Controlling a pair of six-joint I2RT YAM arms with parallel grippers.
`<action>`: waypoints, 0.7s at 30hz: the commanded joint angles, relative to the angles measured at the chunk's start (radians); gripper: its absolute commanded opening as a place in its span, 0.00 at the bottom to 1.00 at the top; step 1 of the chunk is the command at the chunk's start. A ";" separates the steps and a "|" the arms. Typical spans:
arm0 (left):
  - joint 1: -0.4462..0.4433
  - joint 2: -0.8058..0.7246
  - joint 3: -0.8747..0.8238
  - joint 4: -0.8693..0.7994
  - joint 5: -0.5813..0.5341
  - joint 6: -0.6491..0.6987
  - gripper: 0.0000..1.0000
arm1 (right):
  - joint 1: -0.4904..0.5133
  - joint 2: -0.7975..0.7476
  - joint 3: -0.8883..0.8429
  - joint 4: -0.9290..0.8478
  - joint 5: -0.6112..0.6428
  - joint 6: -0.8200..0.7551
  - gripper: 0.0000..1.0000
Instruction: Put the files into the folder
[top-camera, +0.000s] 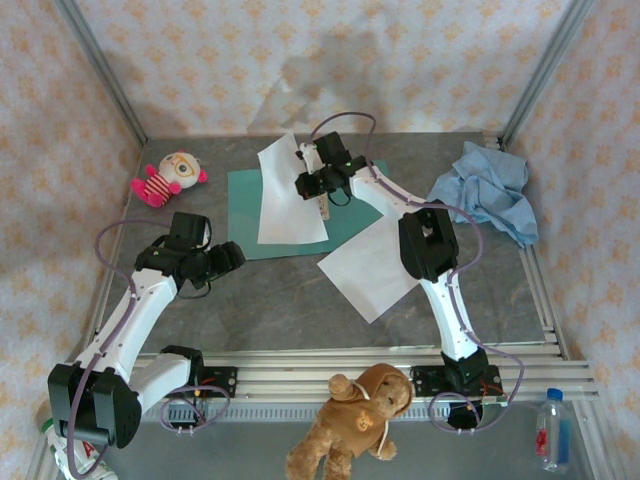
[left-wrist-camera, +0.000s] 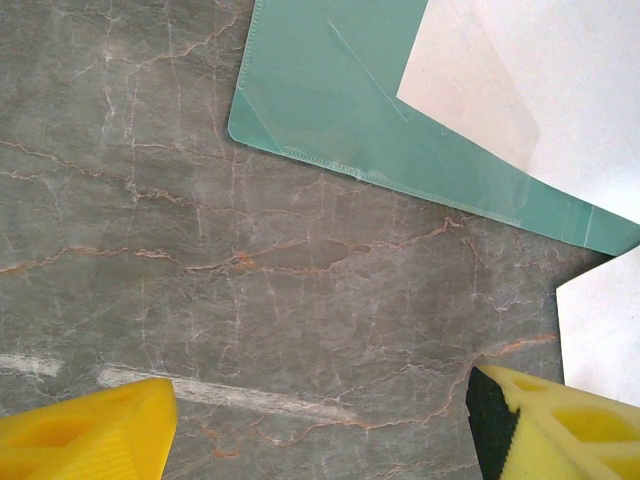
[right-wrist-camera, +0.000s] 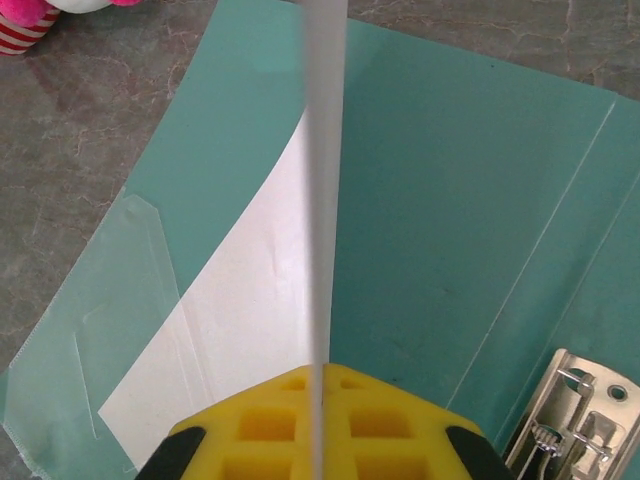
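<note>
The left arm (top-camera: 130, 310) and right arm (top-camera: 455, 310) have white links, black joints and thin purplish cables looped alongside; the tool fingers (right-wrist-camera: 390, 408) are yellow blocks with square hollows, edged in black

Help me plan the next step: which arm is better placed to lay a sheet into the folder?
Right, probably. The right gripper is shut on a white sheet over the open folder; the left gripper hangs open above bare table beside the folder's corner.
</note>
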 joint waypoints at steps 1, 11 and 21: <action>0.011 -0.015 -0.013 0.007 0.000 0.016 0.77 | 0.013 0.018 0.050 -0.001 -0.003 0.008 0.00; 0.011 -0.013 -0.020 0.010 0.002 0.016 0.77 | 0.031 0.048 0.100 -0.018 -0.010 -0.022 0.00; 0.011 -0.009 -0.022 0.010 0.003 0.016 0.77 | 0.044 0.070 0.139 -0.045 -0.052 -0.061 0.00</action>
